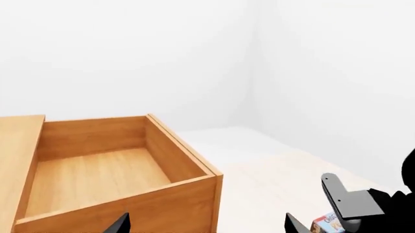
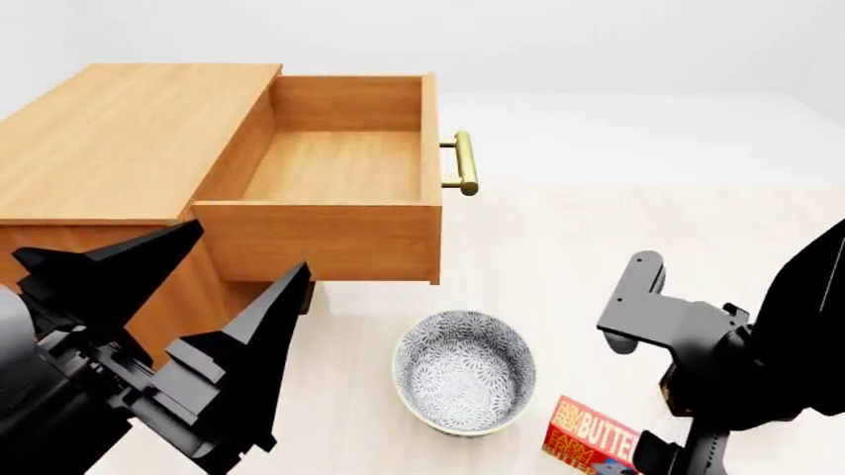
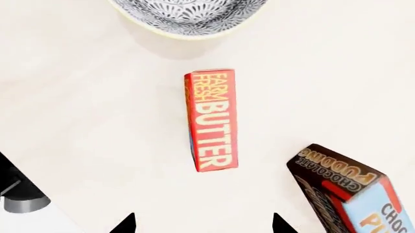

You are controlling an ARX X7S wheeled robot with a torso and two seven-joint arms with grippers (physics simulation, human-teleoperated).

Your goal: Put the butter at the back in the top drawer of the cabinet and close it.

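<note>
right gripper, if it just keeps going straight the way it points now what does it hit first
Most likely the butter: the right gripper is open and points down at the box lying flat on the floor. Depth is unclear, but nothing shows between them.

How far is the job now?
Done: the top drawer stands open and empty. In hand: the right gripper, jaws open, hovers above the butter, which lies on the floor beside the bowl. Left: grasp it, place it at the drawer's back, close.

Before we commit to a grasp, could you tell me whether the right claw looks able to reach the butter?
Probably yes: the right claw hangs open above the butter, which lies flat, clear of the bowl and pudding box.
</note>
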